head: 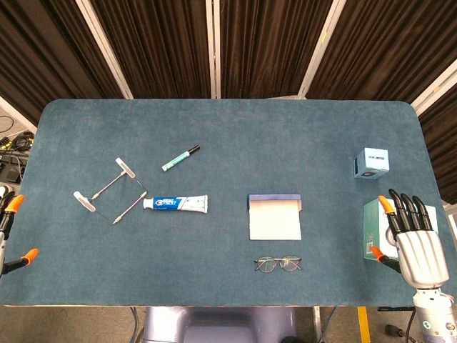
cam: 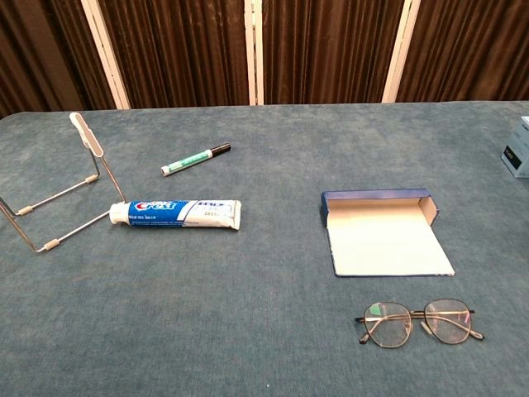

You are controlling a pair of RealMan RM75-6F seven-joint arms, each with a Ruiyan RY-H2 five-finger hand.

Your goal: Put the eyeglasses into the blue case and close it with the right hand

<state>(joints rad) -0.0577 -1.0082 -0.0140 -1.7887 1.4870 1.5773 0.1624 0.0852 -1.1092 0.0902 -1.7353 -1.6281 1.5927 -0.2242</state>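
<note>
My right hand [head: 416,243] hovers open, fingers straight toward 12 o'clock, over a green box [head: 376,227]. At its 9 o'clock lie the eyeglasses [cam: 420,322], just below the open blue case [cam: 384,231]. The Crest toothpaste [cam: 177,212] lies farther left. My left hand [head: 10,236] barely shows; grip unclear.

Both views are evenly and brightly lit from above; only faint, short shadows are cast on the table [head: 228,121]. No glare is seen on its matte cloth. Focus is sharp throughout, though the table's edges are slightly bowed in the head view
</note>
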